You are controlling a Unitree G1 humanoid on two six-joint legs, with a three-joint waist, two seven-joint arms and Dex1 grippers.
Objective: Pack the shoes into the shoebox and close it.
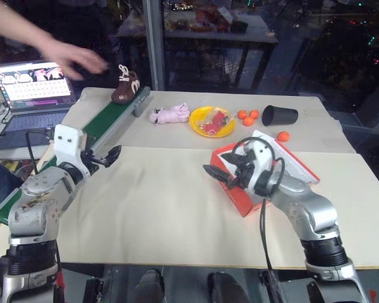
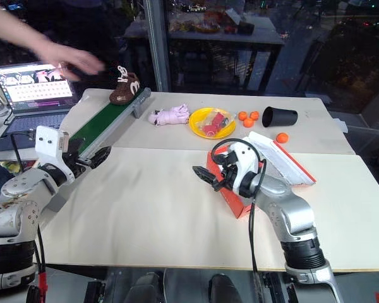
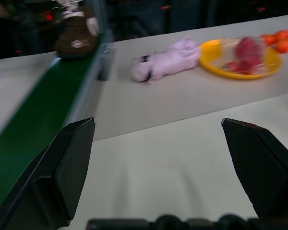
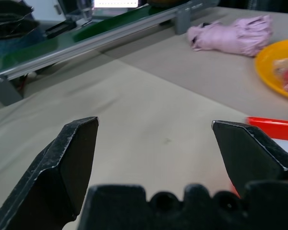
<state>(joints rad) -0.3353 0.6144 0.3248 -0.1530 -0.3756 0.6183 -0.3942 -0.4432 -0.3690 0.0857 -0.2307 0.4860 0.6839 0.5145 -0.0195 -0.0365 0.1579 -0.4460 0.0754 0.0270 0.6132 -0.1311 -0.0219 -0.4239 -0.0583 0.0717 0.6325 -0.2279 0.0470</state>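
**While the shoe rides in, both grippers wait empty**

With a person's hand (image 1: 76, 58) hovering just above it, the small dark-brown shoe with white laces (image 1: 125, 86) sits at the far end of the long green conveyor belt (image 1: 107, 120), well ahead of the left gripper (image 1: 111, 156) and off to its belt side. That gripper's two black fingers stand spread wide with nothing between them. The right gripper (image 1: 213, 174) is equally wide and empty, hanging just in front of the red-orange cardboard shoebox with a white inside (image 1: 240, 197), whose hinged lid (image 1: 289, 161) lies open behind it.

The likeliest trouble is a reach toward the belt while the hand is near the shoe, risking contact. A grab at a shoe moving on the belt could also pinch only laces and let it tip off the belt's edge. The pink plush toy (image 1: 170, 115) and round yellow plate (image 1: 211, 121) lie ahead between the two grippers; a sweeping arm could knock them. The right arm, so close to the box, might shove it or block its opening.
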